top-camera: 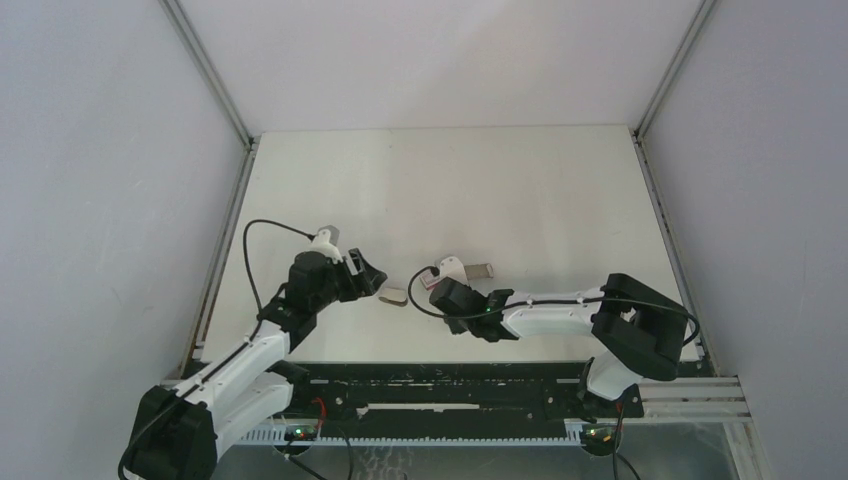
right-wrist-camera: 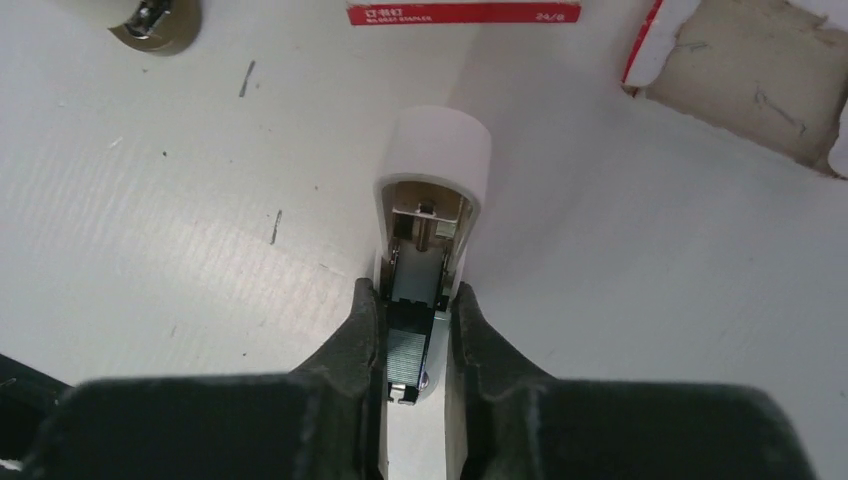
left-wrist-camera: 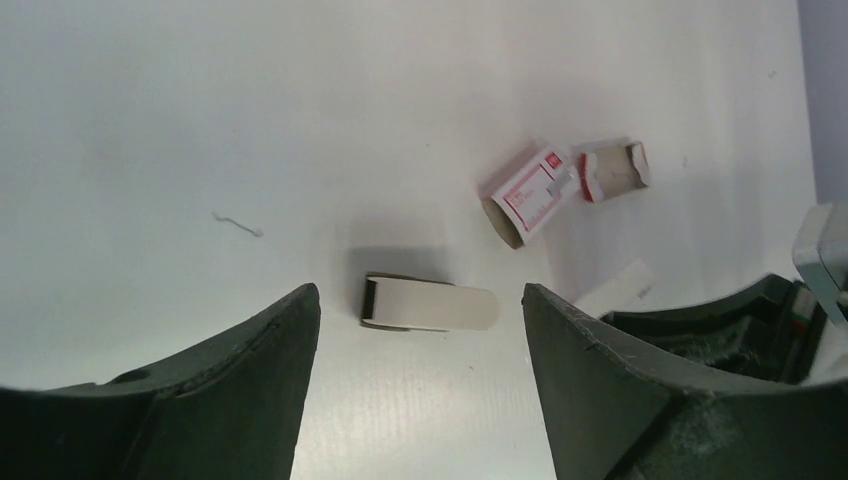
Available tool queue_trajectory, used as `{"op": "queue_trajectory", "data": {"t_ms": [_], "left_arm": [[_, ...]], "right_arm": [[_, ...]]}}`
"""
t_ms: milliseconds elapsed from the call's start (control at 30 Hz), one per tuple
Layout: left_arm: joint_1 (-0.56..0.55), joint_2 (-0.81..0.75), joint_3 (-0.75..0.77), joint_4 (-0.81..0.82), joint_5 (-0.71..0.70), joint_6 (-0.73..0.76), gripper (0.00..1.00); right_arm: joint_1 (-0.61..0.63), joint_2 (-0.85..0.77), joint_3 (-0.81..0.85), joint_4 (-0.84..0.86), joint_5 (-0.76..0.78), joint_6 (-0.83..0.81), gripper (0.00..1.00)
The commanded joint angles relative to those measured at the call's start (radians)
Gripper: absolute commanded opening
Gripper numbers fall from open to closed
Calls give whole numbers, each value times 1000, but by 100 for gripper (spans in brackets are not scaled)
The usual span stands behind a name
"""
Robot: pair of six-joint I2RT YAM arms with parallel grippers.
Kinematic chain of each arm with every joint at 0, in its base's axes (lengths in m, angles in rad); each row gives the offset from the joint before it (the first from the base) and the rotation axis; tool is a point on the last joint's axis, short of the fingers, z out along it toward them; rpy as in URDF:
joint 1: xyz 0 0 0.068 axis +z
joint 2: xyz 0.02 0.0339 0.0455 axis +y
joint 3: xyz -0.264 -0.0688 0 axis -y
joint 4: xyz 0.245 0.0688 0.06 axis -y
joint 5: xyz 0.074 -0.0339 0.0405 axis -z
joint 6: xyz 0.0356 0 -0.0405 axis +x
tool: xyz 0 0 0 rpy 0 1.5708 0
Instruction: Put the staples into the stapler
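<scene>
Staple loading: the right gripper point(right-wrist-camera: 415, 300) is closed narrowly on the white stapler, with the grey staples point(right-wrist-camera: 405, 350) in its open channel, on the table point(right-wrist-camera: 150, 250) near the red-and-white box point(right-wrist-camera: 462, 12); the left gripper point(left-wrist-camera: 420, 292) hangs wide open and empty above a small white piece point(left-wrist-camera: 430, 306).

White table top point(top-camera: 440, 180) matte, faintly ribbed, few small dark scuffs close up. Plain pale grey panels on three sides: left wall point(top-camera: 100, 150), back wall point(top-camera: 440, 50), right wall point(top-camera: 760, 150). Silver metal posts point(top-camera: 205, 65) at both back corners, leaning outward toward top of view. Black rail point(top-camera: 450, 375) along near edge, aluminium bar point(top-camera: 700, 400) at its right end. Light even, diffuse; shadows soft, short
</scene>
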Motion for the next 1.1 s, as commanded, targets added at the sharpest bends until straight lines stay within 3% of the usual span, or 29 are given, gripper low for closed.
{"op": "queue_trajectory", "data": {"t_ms": [0,200,500,667,833,1067], "left_arm": [[-62,-19,-2,41,88,-51,78],[-184,23,-42,223,179,-209,79],[-232,144,-35,409,293,-259,77],[-235,169,-63,448,345,-302,75],[-252,189,-64,468,334,-310,60],[-314,250,-41,534,350,-335,61]], "right_arm": [[10,-39,-14,57,-11,-24,0],[11,-234,-177,303,-129,-233,0],[49,-292,-269,501,-223,-365,0],[54,-363,-280,500,-256,-397,0],[54,-383,-281,505,-301,-419,0],[54,-374,-281,514,-314,-418,0]]}}
